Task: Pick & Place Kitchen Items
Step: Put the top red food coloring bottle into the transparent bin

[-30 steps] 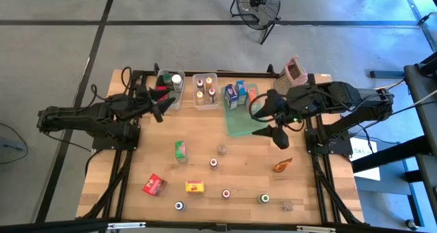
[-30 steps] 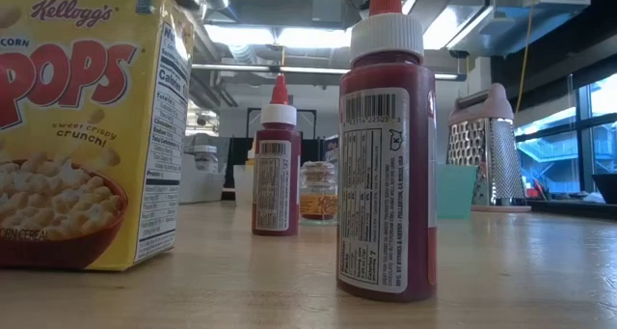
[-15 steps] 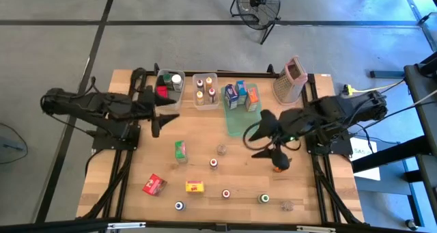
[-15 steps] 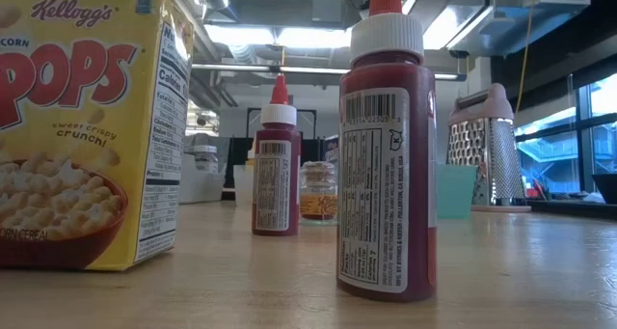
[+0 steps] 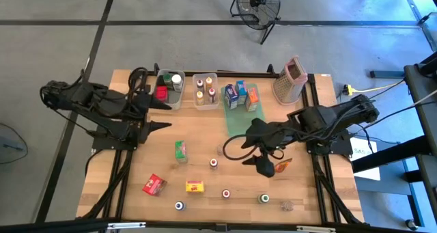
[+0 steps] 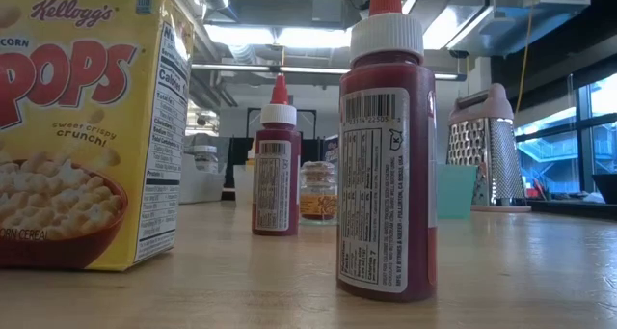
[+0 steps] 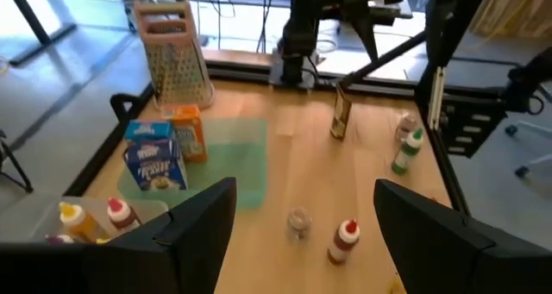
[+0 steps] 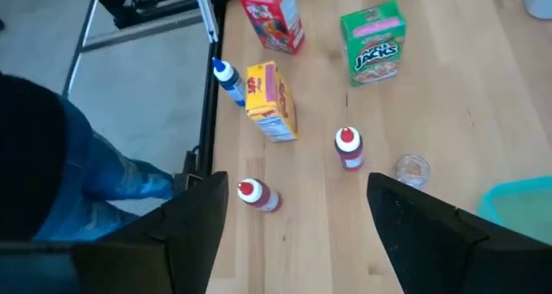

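Loads of mini groceries are scattered over the front half of the bench (image 5: 136, 161): a green carton (image 5: 180, 150), a red carton (image 5: 154, 185), a yellow carton (image 5: 195, 186), a couple of red-capped bottles (image 5: 214, 163), a blue-capped bottle (image 5: 179, 206), a green-capped bottle (image 5: 263, 199), a small clear jar (image 5: 220, 149) and an orange packet (image 5: 283, 166). Some stuff is already sorted at the back: bottles are parked in the clear bins (image 5: 205, 100), and blue and orange cartons (image 5: 232, 95) are stood on the green tray (image 5: 240, 124), probably so like goes with like. The grater (image 5: 289, 79) is left just beside the tray.

The right gripper (image 5: 265, 166) is hung high over the bench just beside the orange packet, jaws spread wide and nothing held, which looks like a lineup for a grab. The left gripper (image 5: 162, 115) is kept back by the bins, jaws also wide apart and empty, likely parked out of the way. Most of the sorting looks undone.
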Tool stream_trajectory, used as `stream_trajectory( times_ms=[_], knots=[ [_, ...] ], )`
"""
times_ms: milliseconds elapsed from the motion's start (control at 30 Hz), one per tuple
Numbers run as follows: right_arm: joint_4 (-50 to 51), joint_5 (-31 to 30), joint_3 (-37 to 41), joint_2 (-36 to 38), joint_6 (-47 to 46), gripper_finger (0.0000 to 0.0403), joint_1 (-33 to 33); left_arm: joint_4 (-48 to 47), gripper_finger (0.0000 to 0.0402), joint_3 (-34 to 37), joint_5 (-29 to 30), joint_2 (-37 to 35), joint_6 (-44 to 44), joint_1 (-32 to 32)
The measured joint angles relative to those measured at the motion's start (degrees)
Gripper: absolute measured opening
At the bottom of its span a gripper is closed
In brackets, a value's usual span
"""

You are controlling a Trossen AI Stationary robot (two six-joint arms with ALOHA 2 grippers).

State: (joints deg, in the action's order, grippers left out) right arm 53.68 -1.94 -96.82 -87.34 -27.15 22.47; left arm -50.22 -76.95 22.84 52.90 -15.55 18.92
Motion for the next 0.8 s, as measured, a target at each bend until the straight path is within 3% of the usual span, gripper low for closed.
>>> stream_trajectory(
  times_ms=[367,533,800],
  knots=[
    [-1.5,-1.8,0.1,-2.5,12.3,0.0279,-1.7,-1.5,0.027,0.0,-0.1,1.5,-0.2,0.9],
    [-2.2,-4.1,0.1,-4.6,17.3,0.0279,-4.2,-1.6,0.027,0.0,-2.9,2.0,-0.6,0.9],
    [-5.7,2.7,0.1,-10.3,20.9,0.0279,-7.8,-9.7,0.027,0.1,-3.5,1.0,-8.2,1.1]
  ],
)
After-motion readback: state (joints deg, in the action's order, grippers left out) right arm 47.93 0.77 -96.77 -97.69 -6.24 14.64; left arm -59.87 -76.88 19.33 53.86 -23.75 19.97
